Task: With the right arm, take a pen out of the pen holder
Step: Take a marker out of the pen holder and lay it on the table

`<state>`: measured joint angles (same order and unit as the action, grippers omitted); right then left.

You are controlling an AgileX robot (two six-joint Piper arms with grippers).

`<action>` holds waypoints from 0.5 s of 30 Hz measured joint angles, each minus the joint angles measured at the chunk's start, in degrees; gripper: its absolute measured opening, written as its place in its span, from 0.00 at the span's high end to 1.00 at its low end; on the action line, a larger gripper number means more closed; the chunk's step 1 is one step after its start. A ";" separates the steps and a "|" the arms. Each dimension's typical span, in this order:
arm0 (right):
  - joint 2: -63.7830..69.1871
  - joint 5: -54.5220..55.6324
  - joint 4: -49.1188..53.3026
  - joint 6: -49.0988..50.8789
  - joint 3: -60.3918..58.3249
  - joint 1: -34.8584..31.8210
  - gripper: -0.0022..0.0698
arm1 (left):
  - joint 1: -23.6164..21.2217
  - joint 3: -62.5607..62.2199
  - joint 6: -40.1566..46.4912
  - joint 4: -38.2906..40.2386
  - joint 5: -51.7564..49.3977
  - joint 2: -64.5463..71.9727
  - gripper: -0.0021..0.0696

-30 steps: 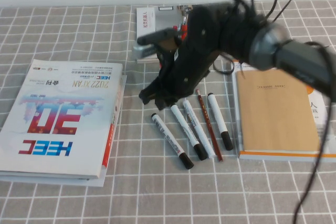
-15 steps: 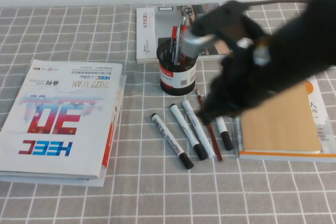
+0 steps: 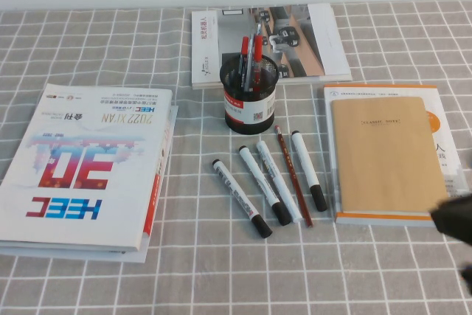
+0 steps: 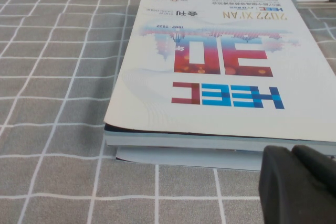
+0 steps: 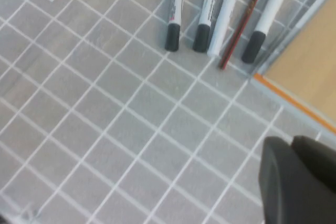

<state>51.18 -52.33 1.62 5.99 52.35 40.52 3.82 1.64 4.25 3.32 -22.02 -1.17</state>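
The right gripper (image 5: 294,153), closed on nothing, hangs well right of the pen holder (image 3: 248,101); the left gripper (image 4: 292,157), closed too, sits far left of it.

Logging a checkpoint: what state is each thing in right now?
pen holder: upright, red pens inside
markers: lying flat, capped
pencil: lying flat between markers
HEEC magazine: closed
brown notebook: closed
left gripper: shut, by HEEC magazine's edge
right gripper: shut, empty, near brown notebook's corner
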 joint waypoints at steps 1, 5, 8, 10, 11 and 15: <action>-2.05 0.00 -0.71 0.15 -1.48 0.00 0.99 | 0.00 0.00 0.00 0.00 0.00 0.00 0.98; -8.14 -2.61 -2.53 0.14 -5.38 0.00 0.99 | 0.00 0.00 0.00 0.00 0.00 0.00 0.98; -11.10 -7.27 -3.03 0.14 -6.44 0.00 0.99 | 0.00 0.00 0.00 0.00 0.00 0.00 0.98; -12.06 -9.90 -3.66 0.14 -6.54 0.00 0.99 | 0.00 0.00 0.00 0.00 0.00 0.00 0.98; -12.19 -10.70 -3.66 0.14 -6.54 0.00 0.99 | 0.00 0.00 0.00 0.00 0.00 0.00 0.98; -12.29 -11.12 -3.20 0.14 -6.54 0.00 0.99 | 0.00 0.00 0.00 0.00 0.00 0.00 0.98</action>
<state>38.89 -63.46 -1.59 6.13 45.81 40.52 3.82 1.64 4.25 3.32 -22.02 -1.17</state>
